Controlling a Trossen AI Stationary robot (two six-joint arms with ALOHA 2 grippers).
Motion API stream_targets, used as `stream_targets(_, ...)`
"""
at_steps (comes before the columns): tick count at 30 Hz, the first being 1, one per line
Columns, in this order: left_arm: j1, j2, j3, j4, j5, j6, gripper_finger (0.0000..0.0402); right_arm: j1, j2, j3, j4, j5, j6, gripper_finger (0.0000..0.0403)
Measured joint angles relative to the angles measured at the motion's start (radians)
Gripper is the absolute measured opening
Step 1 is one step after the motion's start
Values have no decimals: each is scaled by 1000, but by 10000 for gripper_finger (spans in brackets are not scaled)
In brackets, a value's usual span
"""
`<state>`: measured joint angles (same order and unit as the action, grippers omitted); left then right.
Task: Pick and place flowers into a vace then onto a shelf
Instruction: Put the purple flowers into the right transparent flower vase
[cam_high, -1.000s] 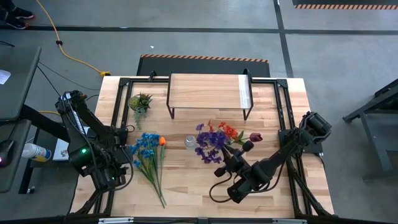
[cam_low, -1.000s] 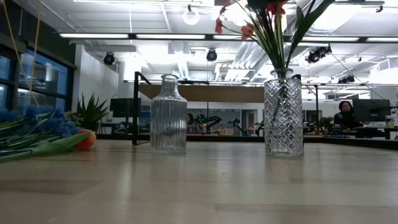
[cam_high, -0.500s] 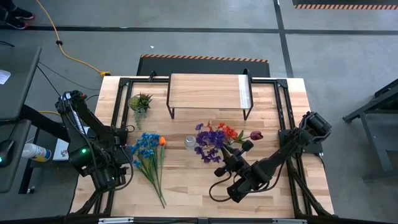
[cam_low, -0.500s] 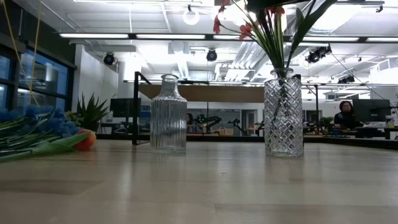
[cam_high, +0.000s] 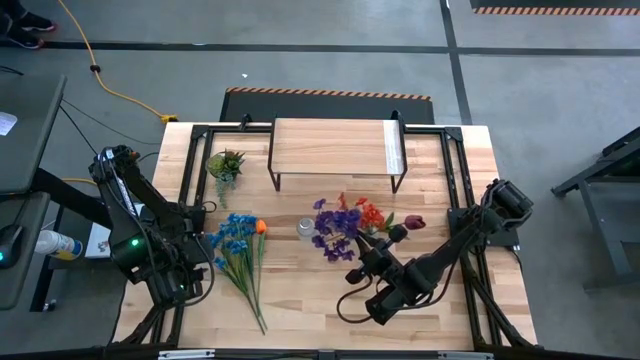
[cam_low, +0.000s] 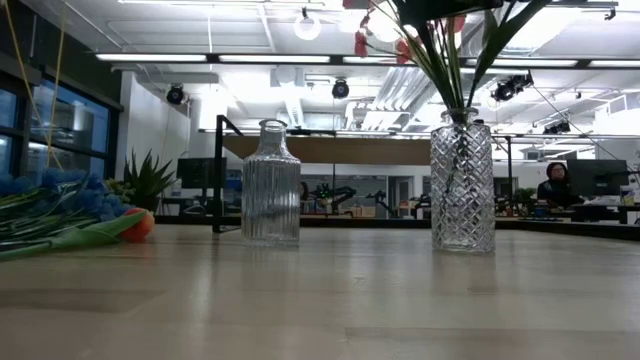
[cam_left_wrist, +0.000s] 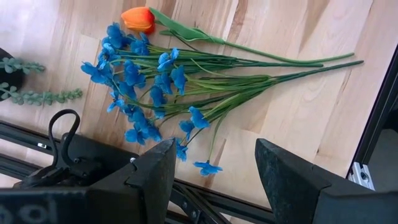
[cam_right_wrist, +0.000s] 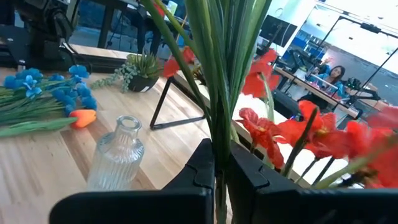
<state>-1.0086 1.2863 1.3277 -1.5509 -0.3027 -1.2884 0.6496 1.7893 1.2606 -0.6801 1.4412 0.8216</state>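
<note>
Clenched on the stems of the red and purple bunch (cam_high: 350, 222), the right gripper (cam_high: 372, 243) sits at lower centre of the high view, just right of the small ribbed bottle (cam_high: 305, 229). Its grip high on the stems looks meant to steady the flowers in the vase beneath them. The shelf (cam_high: 337, 147) stands bare at upper centre, so the placing step is not yet done. At lower left the left gripper (cam_high: 190, 262) waits with fingers spread, empty, beside the blue bunch (cam_high: 238, 250) lying flat on the table (cam_high: 300, 300).

From the low view, the diamond-cut vase (cam_low: 462, 182) stands at centre right with green stems dropping into its mouth; the ribbed bottle (cam_low: 270, 184) stands empty at centre, probably kept for the blue flowers at far left.

Through the left wrist view, the blue bunch (cam_left_wrist: 168, 81) with its orange bloom (cam_left_wrist: 138, 19) fans across the upper frame, beyond the open dark fingers (cam_left_wrist: 292, 180).

Seen by the right wrist camera, the fingers (cam_right_wrist: 205, 168) pinch the green stems (cam_right_wrist: 224, 68) at centre, red blooms (cam_right_wrist: 298, 134) to the right.
</note>
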Motion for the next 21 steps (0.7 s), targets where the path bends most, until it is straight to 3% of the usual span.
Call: stream_targets(21, 0, 0, 0, 7, -9, -18, 253, -7, -1, 0, -12, -30, 15, 27)
